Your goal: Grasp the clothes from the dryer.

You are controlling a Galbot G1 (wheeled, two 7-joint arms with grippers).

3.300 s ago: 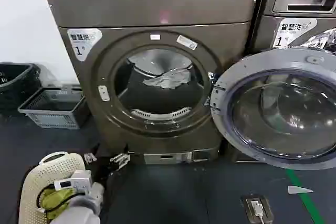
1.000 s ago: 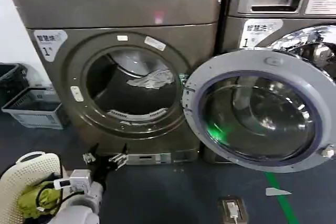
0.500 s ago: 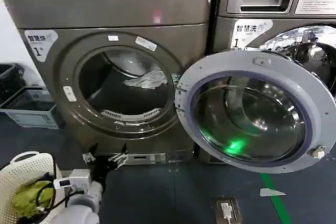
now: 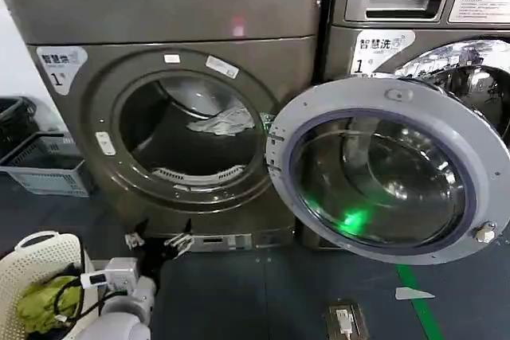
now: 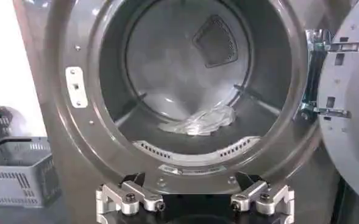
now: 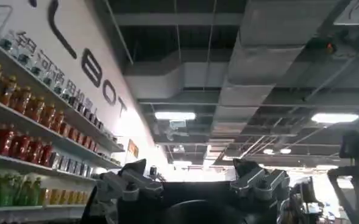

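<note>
Dark flooring is running under the dryer (image 4: pixel 199 21), whose door (image 4: pixel 390 173) is hanging wide, leaving the drum reachable. Clothes (image 4: pixel 223 123) are lying on the drum floor. Left claw (image 5: pixel 194 199), spread, is lining up low before the porthole; right claw (image 6: pixel 191 185), spread, is pointing ceilingward.

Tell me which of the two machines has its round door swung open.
The dryer on the left, plain-fronted, drum exposed with the clothes inside; its door hangs open across the LG machine.
</note>
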